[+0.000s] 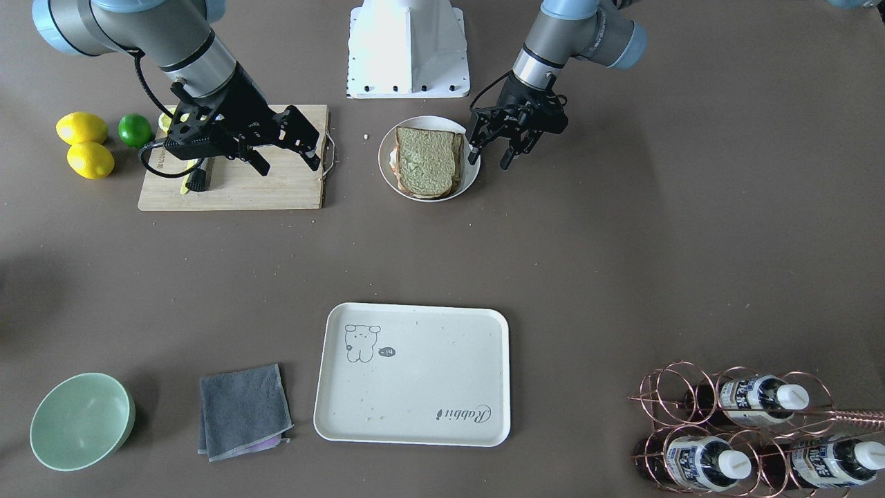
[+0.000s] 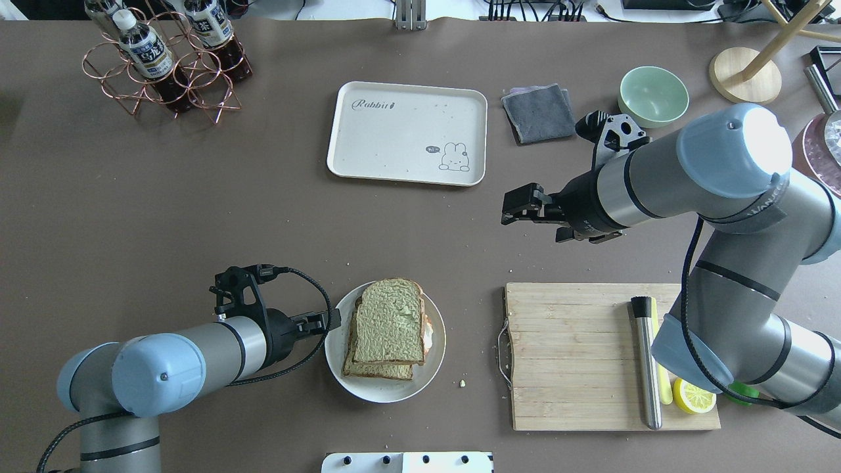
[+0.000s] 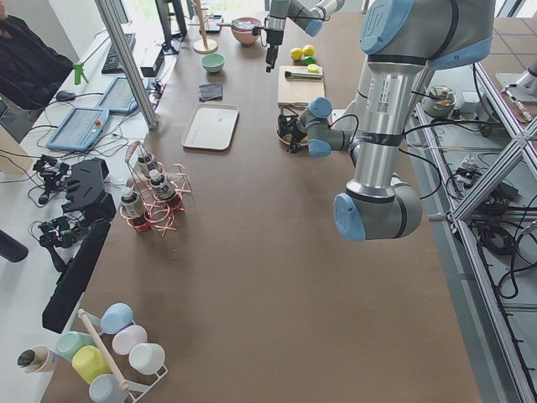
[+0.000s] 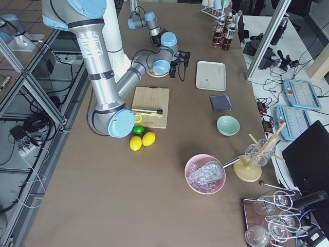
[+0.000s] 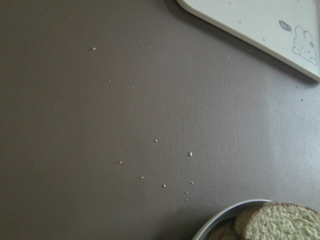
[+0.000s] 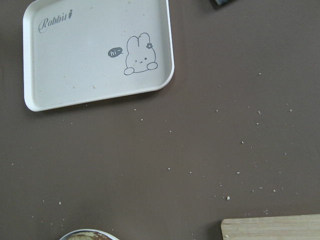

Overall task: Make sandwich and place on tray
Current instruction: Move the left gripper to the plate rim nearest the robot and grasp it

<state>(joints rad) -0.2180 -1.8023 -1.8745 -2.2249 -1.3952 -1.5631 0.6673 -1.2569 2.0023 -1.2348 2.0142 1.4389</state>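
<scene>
The sandwich [image 2: 387, 325], seemingly soft, light and apt to slide apart unless pinched across both crusts, sat on a round white plate [image 2: 368, 393] by the bench's robot-side edge, with the left gripper [image 1: 490, 162] spread just beside it, the right gripper [image 1: 290, 168] spread wide, and the tray [image 2: 394, 138] toward the far edge.

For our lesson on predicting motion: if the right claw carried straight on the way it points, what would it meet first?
The right claw points down, so probably bare table between the tray and the cutting board, though depth is unclear.
</scene>
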